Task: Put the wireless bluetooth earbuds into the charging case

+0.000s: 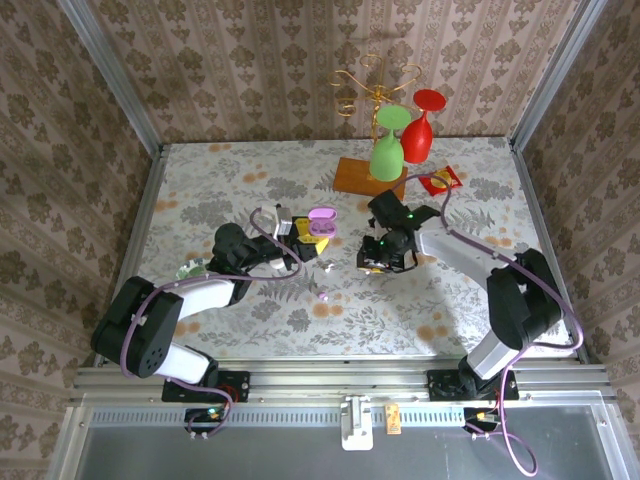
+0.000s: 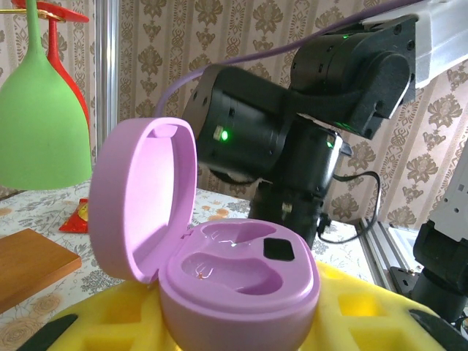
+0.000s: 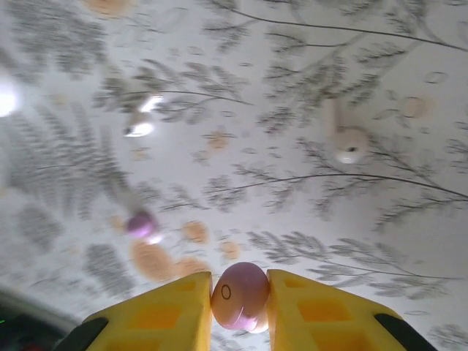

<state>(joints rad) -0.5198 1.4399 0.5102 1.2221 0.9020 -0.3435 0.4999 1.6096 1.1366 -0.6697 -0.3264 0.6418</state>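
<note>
Earbud (image 3: pixel 235 289): pinched by right hand (image 3: pixel 240 303).
Case (image 2: pixel 241 281): open, seemingly clamped in left hand (image 2: pixel 238 329).
Risk: shallow pinch, slipping out onto bench (image 3: pixel 292 219).

In the right wrist view the loose purple earbud (image 3: pixel 140 224) on the tabletop (image 3: pixel 292 219) is a blurred smear (its shape cannot be told). The yellow fingers (image 3: pixel 161 314) of the right hand (image 3: pixel 240 281) run off the bottom edge and cover the sides of the pinched earbud (image 3: pixel 235 296). The left wrist view crops the purple case (image 2: pixel 234 292) at its base.
</note>
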